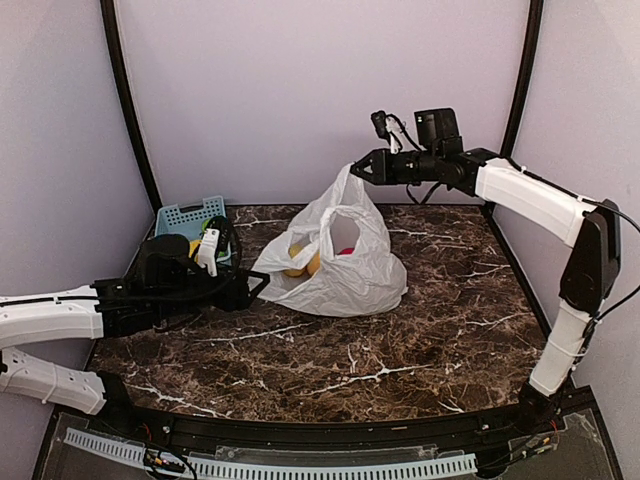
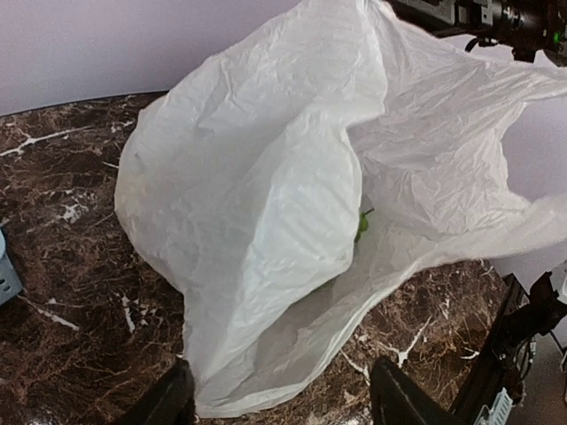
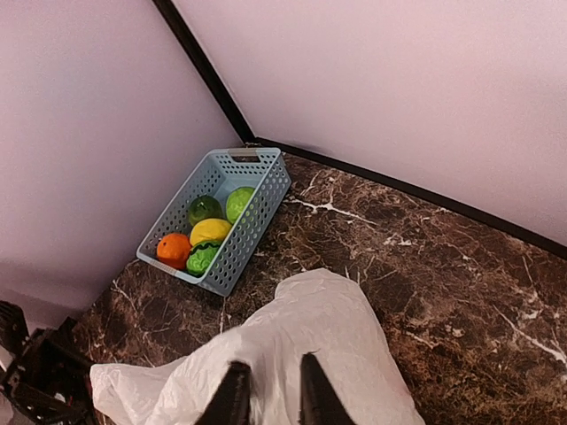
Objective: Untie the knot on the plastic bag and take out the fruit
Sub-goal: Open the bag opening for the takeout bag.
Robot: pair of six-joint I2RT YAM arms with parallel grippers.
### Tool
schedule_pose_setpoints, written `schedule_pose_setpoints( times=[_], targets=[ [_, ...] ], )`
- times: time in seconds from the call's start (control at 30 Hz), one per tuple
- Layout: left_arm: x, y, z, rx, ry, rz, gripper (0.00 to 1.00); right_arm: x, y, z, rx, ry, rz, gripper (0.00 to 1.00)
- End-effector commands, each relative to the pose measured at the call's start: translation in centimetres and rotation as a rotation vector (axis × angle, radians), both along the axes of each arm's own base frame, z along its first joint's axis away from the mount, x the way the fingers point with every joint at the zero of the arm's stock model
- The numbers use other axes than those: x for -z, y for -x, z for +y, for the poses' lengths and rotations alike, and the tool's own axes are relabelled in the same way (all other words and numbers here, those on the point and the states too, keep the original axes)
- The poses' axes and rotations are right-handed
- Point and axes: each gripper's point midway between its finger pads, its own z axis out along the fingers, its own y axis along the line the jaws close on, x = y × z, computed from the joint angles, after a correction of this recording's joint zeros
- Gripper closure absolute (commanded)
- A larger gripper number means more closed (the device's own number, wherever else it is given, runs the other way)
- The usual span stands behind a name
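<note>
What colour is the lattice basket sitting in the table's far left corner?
Light blue. The basket shows best in the right wrist view.

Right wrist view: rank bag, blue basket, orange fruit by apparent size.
1. plastic bag: largest, though it is nearest the camera, which inflates it.
2. blue basket.
3. orange fruit, inside the basket: smallest.
</note>
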Motion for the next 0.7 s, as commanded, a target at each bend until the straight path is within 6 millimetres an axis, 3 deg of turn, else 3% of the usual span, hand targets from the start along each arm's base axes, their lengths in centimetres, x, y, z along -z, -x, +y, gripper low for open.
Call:
schedule_pose_setpoints(
  times=[0.0, 0.1, 0.2, 0.3, 0.5, 0.53, 0.57, 0.67],
  targets=[
    [-3.9, 1.1, 0.3, 0.049, -0.038, -0.009, 0.25, -1.9, 1.8, 0.0, -0.08, -0.022, -0.066, 0.68],
    [-5.7, 0.7, 0.8, 0.034, -0.084, -0.018, 0.13, -2.0, 2.2, -0.5, -0.068, -0.003, -0.077, 0.49],
    [-7.7, -0.1, 1.0, 0.033, -0.117, -0.009, 0.08, -2.2, 2.6, -1.1, -0.052, 0.012, -0.083, 0.34],
    [-7.7, -1.1, 0.0, 0.071, -0.161, 0.016, 0.05, -2.3, 3.3, -1.7, -0.041, 0.016, -0.077, 0.22],
    [-8.5, -3.6, -2.8, 0.166, -0.18, 0.029, 0.01, -1.9, 4.9, -2.5, -0.024, 0.02, -0.059, 0.11],
    [-7.7, -4.2, -3.3, 0.178, -0.202, 0.043, 0.01, -1.8, 5.2, -2.7, -0.021, 0.023, -0.056, 0.1],
    [-8.4, -4.5, -3.7, 0.191, -0.197, 0.036, 0.01, -1.8, 5.5, -2.8, -0.018, 0.024, -0.055, 0.09],
    [-7.3, -5.6, -5.3, 0.23, -0.234, 0.047, 0.01, -1.6, 6.0, -3.2, -0.009, 0.03, -0.051, 0.06]
  ],
)
